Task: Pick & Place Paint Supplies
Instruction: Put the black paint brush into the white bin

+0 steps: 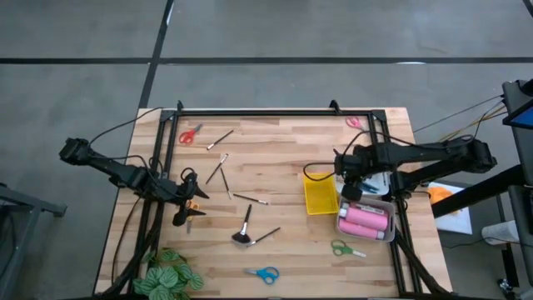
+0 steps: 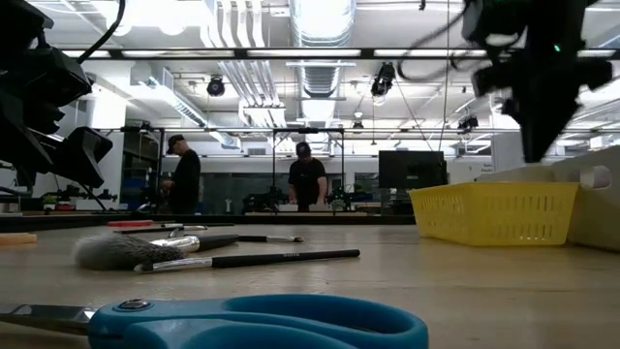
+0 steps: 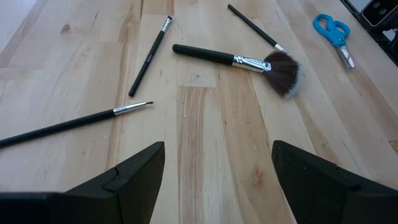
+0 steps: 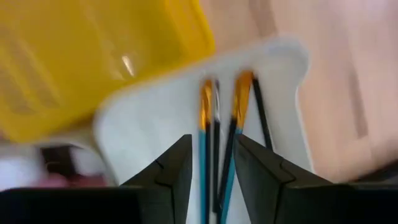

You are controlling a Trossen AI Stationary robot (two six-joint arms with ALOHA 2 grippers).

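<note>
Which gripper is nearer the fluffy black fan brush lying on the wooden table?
Left. The left gripper hovers open just beside the fluffy black fan brush, toward the table's left. The right gripper is far across the table, above the white tray.

- High view looks straight down on the whole table [image 1: 283, 167].
- Low view sits at tabletop height, close behind blue scissors [image 2: 262, 325], facing the room.
- Both show the yellow tray [image 1: 321, 198].
</note>
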